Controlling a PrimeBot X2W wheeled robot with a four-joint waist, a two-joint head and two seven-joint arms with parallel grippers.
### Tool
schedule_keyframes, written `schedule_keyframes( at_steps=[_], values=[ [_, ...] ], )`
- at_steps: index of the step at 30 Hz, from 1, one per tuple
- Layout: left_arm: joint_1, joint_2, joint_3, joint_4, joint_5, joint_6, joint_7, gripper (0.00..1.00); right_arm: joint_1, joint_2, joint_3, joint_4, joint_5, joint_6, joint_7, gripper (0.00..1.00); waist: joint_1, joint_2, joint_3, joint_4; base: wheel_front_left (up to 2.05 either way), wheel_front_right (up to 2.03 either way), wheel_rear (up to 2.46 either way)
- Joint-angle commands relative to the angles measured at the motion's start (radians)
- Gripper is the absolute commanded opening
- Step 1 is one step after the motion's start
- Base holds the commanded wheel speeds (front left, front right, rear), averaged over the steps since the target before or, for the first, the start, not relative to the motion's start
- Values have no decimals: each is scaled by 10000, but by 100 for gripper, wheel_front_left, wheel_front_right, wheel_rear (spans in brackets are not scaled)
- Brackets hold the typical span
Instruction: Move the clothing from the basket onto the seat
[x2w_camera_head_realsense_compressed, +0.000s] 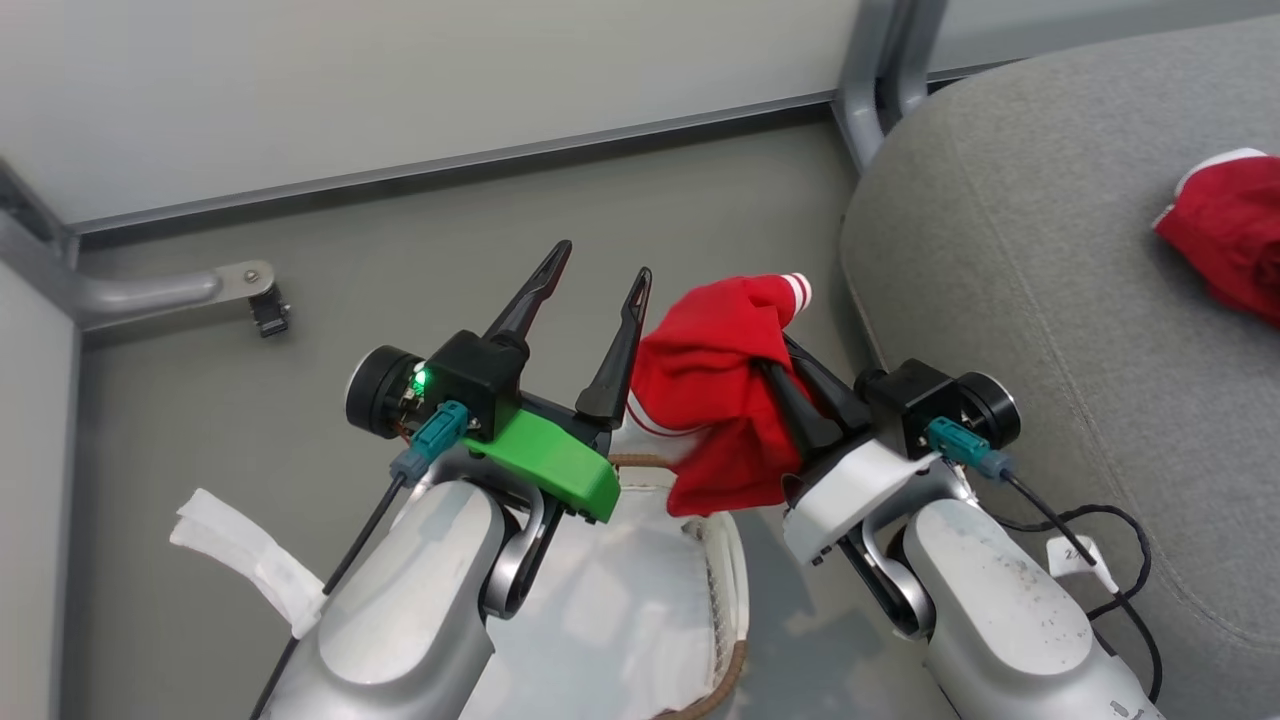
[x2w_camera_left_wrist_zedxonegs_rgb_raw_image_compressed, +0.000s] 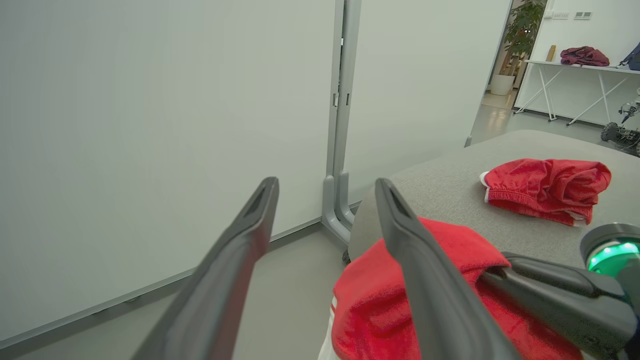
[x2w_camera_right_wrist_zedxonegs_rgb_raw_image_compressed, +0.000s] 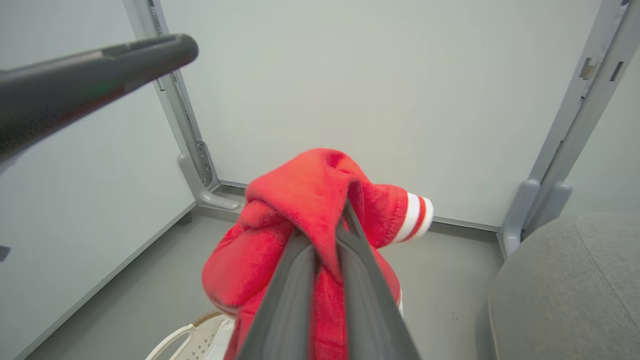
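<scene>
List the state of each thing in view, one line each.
left tool, open, empty
right tool, shut on held garment
held garment, lifted, hanging above basket
other garment, crumpled on seat
basket, liner inside
seat, bearing one garment
</scene>
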Motion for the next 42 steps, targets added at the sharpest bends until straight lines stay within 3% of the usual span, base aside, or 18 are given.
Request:
schedule_keyframes(
  at_steps=[1,5,15,24,31,38,42],
  values=[
    [165,63,41,41,56,14,-43,100,144,-28,-98,-157,-82,-14,-20,0,0,0,107,-1122,0,0,0],
    [345,143,132,62,212,23,-27,100,422,-30,-455,-636,-106,-14,-18,0,0,0,188,-2251,0,0,0],
    [617,165,140,104,464,-105,-28,100,1047,-27,-938,-1263,-98,-14,-20,0,0,0,351,-4122,0,0,0],
    [97,-128,-375,589,536,-574,-29,100,1544,-17,-2253,-1794,-922,-14,-20,0,0,0,704,-4318,0,0,0],
    [36,4,-411,907,610,-616,-29,100,431,-99,-2920,-1530,-2067,-14,-20,0,0,0,1241,-4329,2,2,2],
    [285,582,-204,865,671,-404,-15,100,-2153,-1086,-3386,-1309,-2618,-14,-18,0,0,0,1866,-4331,0,0,0],
    [424,835,-103,666,615,-284,34,100,-3496,-2059,-3161,-962,-3117,-16,-18,0,0,0,2157,-4313,0,0,0]
  ],
)
